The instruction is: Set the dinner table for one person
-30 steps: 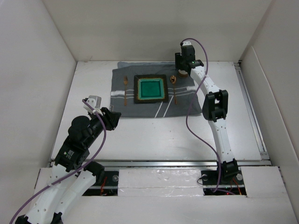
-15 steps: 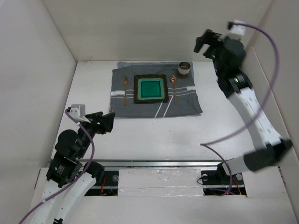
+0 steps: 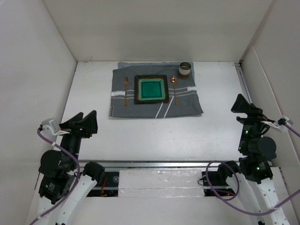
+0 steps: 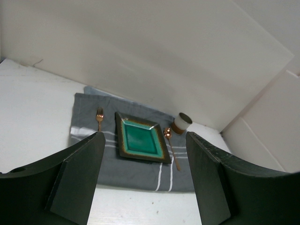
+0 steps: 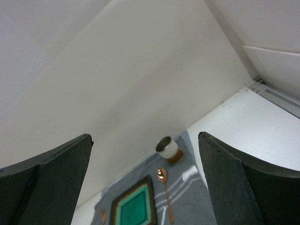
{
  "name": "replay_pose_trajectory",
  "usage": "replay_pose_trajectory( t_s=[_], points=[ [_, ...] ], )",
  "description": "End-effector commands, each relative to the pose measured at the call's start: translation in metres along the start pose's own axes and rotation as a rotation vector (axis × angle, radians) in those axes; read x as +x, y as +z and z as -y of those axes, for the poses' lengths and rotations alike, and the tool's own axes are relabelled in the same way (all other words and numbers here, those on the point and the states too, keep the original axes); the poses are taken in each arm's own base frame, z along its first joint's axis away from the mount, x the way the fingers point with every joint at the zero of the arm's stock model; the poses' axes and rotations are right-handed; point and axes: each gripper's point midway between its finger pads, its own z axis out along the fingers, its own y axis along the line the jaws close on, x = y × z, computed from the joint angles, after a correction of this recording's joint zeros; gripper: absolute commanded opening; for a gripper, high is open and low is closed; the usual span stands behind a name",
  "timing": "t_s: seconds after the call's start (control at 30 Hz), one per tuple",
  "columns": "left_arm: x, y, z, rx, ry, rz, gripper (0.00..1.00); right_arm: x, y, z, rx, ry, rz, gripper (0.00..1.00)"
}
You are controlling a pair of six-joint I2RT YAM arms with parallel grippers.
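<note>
One green plate (image 3: pixel 151 89), one fork (image 3: pixel 125 83) and one spoon (image 3: pixel 174 82) are laid on one grey mat (image 3: pixel 187 101), one cup (image 3: pixel 185 69) at its corner. The left hand (image 3: pixel 82 123) and right hand (image 3: pixel 244 108) are spread wide.

Matt dinner table (image 3: pixel 140 136); cloth mat (image 3: pixel 187 105) w/ glossy plate (image 3: pixel 151 89).

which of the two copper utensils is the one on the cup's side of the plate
The spoon: it lies right of the green plate, just below the cup. The fork lies on the plate's left side.
</note>
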Motion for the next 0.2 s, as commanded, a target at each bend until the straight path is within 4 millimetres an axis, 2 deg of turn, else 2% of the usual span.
replay_pose_trajectory(
  t_s=[0.0,0.07,0.13,0.17],
  points=[
    [-0.007,0.006,0.006,0.025,-0.029,0.048,0.66,0.022,0.006,0.019,0.093,-0.054,-0.059,1.0],
    [0.006,0.011,0.005,0.012,-0.015,-0.005,0.65,0.037,0.008,0.025,0.128,-0.068,-0.123,1.0],
    [0.009,0.015,0.003,-0.014,-0.008,-0.033,0.66,0.049,0.015,0.017,0.095,-0.076,-0.165,1.0],
    [0.008,0.015,0.004,-0.013,-0.01,-0.032,0.67,0.049,0.018,0.013,0.08,-0.067,-0.16,1.0]
  ],
)
